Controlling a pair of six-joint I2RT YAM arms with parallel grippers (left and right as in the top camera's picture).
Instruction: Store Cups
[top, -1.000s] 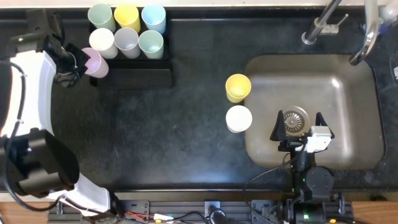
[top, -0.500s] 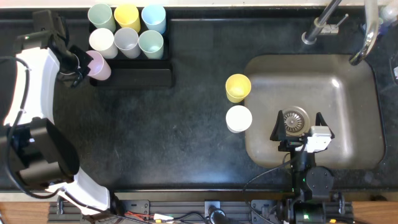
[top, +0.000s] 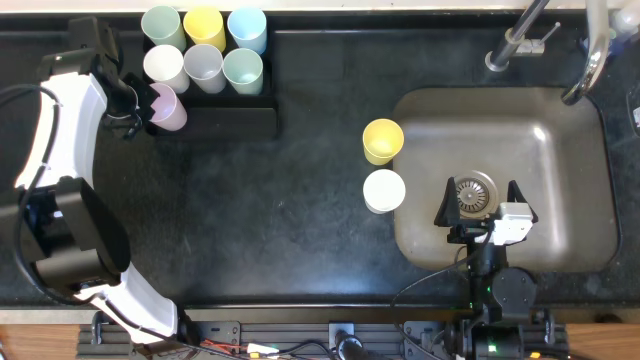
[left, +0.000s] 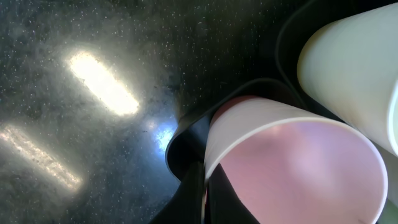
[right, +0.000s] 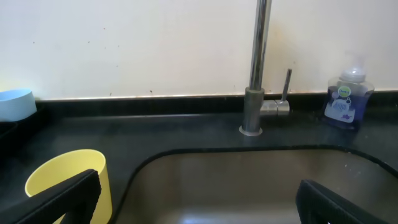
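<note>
My left gripper (top: 142, 106) is shut on the rim of a pink cup (top: 167, 107), held tilted at the front left corner of the black cup rack (top: 225, 122). In the left wrist view the pink cup (left: 292, 162) hangs over a dark rack slot (left: 186, 134), beside a white cup (left: 354, 68). Several cups stand in the rack, among them a white one (top: 165, 65) and a yellow one (top: 204, 25). A yellow cup (top: 382, 140) and a white cup (top: 384, 190) stand on the counter left of the sink. My right gripper (top: 478, 205) stands open over the sink.
The steel sink (top: 560, 180) takes up the right side, with the tap (top: 515, 40) behind it. The right wrist view shows the yellow cup (right: 68, 180), a blue cup (right: 15, 102), the tap (right: 255, 93) and a soap bottle (right: 348, 99). Dark worktop (top: 250, 220) spreads across the middle.
My left gripper has carried the pink cup a little to the right, closer against the rack's front left corner. The right arm has kept still.
</note>
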